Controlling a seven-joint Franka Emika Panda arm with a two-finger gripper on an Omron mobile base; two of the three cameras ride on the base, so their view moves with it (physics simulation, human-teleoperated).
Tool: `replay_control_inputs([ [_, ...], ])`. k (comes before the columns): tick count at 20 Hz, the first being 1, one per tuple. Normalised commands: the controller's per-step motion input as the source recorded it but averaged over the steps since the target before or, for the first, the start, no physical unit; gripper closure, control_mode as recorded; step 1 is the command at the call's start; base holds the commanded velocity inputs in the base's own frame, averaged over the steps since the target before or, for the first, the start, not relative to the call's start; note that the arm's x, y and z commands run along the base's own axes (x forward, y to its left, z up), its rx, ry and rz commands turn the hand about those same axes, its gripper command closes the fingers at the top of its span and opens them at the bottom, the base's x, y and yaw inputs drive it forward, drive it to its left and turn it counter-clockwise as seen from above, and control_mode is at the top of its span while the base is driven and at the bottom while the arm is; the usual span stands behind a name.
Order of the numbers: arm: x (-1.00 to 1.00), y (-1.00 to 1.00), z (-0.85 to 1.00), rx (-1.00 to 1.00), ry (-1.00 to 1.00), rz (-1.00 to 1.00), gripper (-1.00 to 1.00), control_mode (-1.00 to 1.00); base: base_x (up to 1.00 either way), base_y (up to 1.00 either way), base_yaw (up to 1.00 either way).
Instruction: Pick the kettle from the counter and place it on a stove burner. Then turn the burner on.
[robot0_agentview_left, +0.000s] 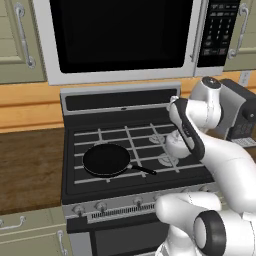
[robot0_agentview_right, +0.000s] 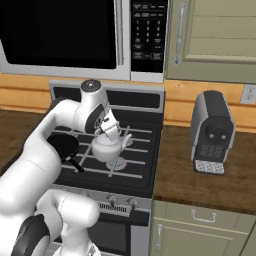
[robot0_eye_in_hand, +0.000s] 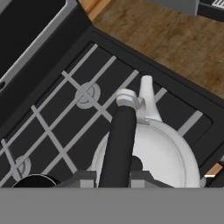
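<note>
The small white kettle (robot0_agentview_right: 106, 148) is over the right half of the black stove (robot0_agentview_left: 115, 131), above the front right stove burner (robot0_agentview_right: 118, 164). My gripper (robot0_eye_in_hand: 114, 177) is shut on the kettle's dark looped handle (robot0_eye_in_hand: 120, 140), seen from above in the hand view with the spout (robot0_eye_in_hand: 146, 94) pointing away. In the left base view the kettle (robot0_agentview_left: 175, 143) peeks out beside my forearm. I cannot tell whether its base touches the grate. Another silvery burner (robot0_eye_in_hand: 87, 94) lies bare beyond the kettle. The brown counter (robot0_agentview_right: 200, 180) runs to the right of the stove.
A black frying pan (robot0_agentview_left: 106, 160) sits on the front left burner, its handle pointing right toward the kettle. A grey-and-black coffee machine (robot0_agentview_right: 212, 131) stands on the right counter. Knobs (robot0_agentview_left: 102, 205) line the stove's silver front strip. The microwave (robot0_agentview_left: 120, 35) hangs overhead.
</note>
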Motion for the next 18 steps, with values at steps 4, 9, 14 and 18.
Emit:
replay_control_inputs([
  [4, 0.00, -0.17, 0.00, -0.01, 0.01, 0.00, 1.00, -1.00, 0.00, 0.00, 0.00],
  [9, 0.00, 0.00, -0.11, -0.02, 0.05, 0.00, 1.00, -1.00, 0.00, 0.00, 0.00],
  [14, 0.02, 0.07, -0.20, -0.03, 0.04, 0.00, 1.00, -1.00, 0.00, 0.00, 0.00],
  [18, 0.10, 0.08, -0.11, 0.00, 0.00, 0.00, 1.00, -1.00, 0.00, 0.00, 0.00],
])
